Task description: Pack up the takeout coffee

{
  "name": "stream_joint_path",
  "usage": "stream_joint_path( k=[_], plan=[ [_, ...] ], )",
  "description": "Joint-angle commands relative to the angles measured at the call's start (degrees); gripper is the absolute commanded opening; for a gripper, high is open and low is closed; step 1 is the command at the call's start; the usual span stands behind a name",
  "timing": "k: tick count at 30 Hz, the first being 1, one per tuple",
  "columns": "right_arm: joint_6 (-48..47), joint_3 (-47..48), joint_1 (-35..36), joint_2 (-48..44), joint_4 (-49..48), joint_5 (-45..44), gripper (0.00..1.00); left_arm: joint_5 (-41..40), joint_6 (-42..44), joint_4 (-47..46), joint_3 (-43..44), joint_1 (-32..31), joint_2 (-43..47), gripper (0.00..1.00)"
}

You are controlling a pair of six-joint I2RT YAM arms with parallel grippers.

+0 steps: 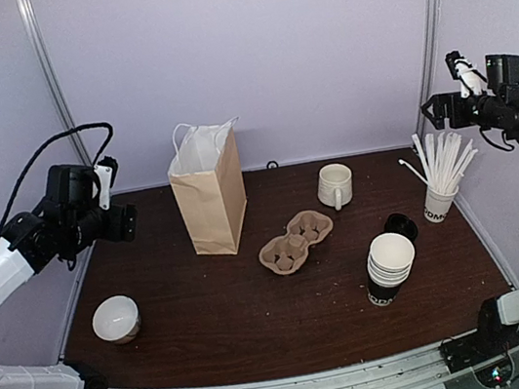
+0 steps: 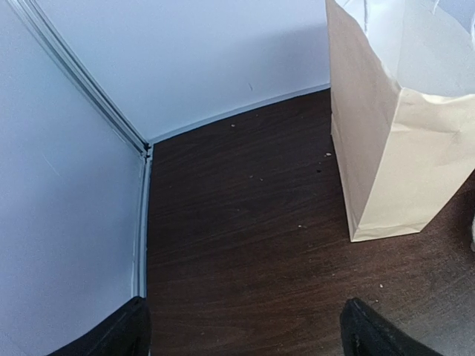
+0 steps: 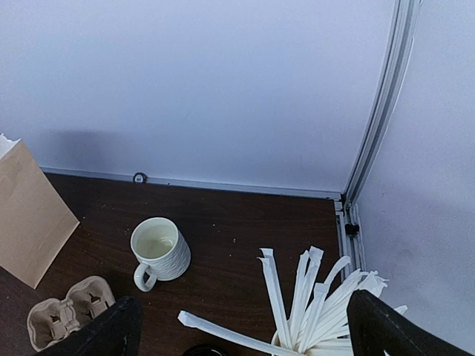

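Observation:
The takeout coffee (image 1: pixel 400 226) stands right of the table's middle; I see mostly its black lid, and its body is largely hidden behind a stack of paper cups (image 1: pixel 390 268). An edge of the lid shows at the bottom of the right wrist view (image 3: pixel 202 349). The open brown paper bag (image 1: pixel 211 197) stands upright at the back left, and also shows in the left wrist view (image 2: pixel 393 126). My left gripper (image 1: pixel 124 223) is open and empty, held high left of the bag (image 2: pixel 245 335). My right gripper (image 1: pixel 438 109) is open and empty, high above the cup of sticks (image 3: pixel 245 334).
A cardboard cup carrier (image 1: pixel 295 241) lies at mid-table. A white handled mug (image 1: pixel 334 186) stands behind it. A paper cup of white sticks (image 1: pixel 440 191) is at the right edge. A white bowl (image 1: pixel 116 319) sits front left. Walls close in the back and sides.

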State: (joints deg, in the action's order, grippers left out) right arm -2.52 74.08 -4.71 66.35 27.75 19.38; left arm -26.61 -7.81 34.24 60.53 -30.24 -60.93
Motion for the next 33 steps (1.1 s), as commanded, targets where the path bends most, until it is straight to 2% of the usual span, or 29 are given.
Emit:
stream_joint_path(
  k=[1,4,8,11,15,20,23,28,33],
  plan=[
    [-0.87,0.08,1.21,-0.35,3.06,-0.53,0.99,7.16,1.48,-6.26,-2.25,1.62,2.96,0.87],
    [-5.88,1.77,1.81,-0.79,8.21,3.57,0.99,12.08,1.85,-5.76,-1.41,2.53,3.61,0.79],
    [-12.65,4.65,2.65,-1.30,17.94,10.52,0.93,19.31,2.08,-4.39,1.83,2.17,3.18,0.70],
    [-18.87,6.97,4.56,-1.67,26.18,14.74,0.86,20.69,2.29,-3.33,5.15,-1.90,1.17,0.67],
    [-27.84,7.26,9.50,-2.92,36.58,17.93,0.73,19.41,2.42,-2.90,11.48,-11.97,-4.27,0.64],
    [-38.91,2.84,17.87,-5.54,48.48,18.17,0.61,19.62,0.95,-1.04,20.75,-22.78,-15.03,0.63],
    [-42.79,0.75,22.03,-6.58,52.90,18.14,0.58,20.73,-0.85,-2.65,23.83,-27.33,-21.74,0.63],
    [-46.48,-3.67,30.24,-7.37,56.42,13.62,0.57,24.21,-4.08,-5.15,27.20,-31.61,-30.34,0.61],
    [-48.52,-6.62,38.05,-7.09,56.63,6.72,0.52,25.93,-6.83,-6.62,28.90,-33.06,-35.78,0.59]
  ],
)
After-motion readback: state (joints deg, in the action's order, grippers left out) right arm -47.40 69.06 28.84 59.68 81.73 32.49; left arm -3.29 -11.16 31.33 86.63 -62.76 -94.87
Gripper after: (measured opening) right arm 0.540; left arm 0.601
